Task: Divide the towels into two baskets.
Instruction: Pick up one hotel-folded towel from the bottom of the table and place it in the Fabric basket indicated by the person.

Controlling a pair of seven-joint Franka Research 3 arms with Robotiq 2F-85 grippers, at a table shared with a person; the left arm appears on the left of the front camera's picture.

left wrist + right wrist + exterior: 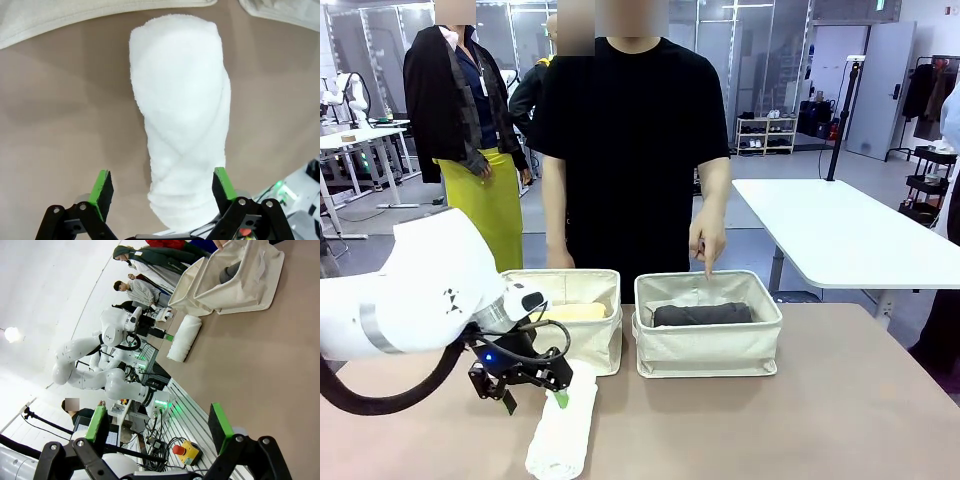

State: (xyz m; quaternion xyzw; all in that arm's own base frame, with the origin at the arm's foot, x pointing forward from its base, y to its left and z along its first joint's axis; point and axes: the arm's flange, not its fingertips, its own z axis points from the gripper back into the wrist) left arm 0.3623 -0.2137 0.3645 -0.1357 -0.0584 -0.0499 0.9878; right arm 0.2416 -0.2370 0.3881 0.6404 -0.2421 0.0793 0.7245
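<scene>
A white towel (563,428) lies rolled on the brown table in front of the left basket (604,345). My left gripper (533,398) hovers open over the towel's near end. In the left wrist view the white towel (182,125) runs away from my left gripper (162,186), and one green pad (223,184) is at its edge. A pale yellow towel (570,312) rests in the left basket. The right basket (708,350) holds a dark grey towel (702,315). My right gripper (159,425) is open and empty, far from the white towel (184,337).
A person stands behind the baskets, one hand (708,245) pointing down into the right basket. The two baskets (240,282) stand side by side with a narrow gap. Bare table spreads in front of and to the right of the right basket. A white table (840,235) stands beyond.
</scene>
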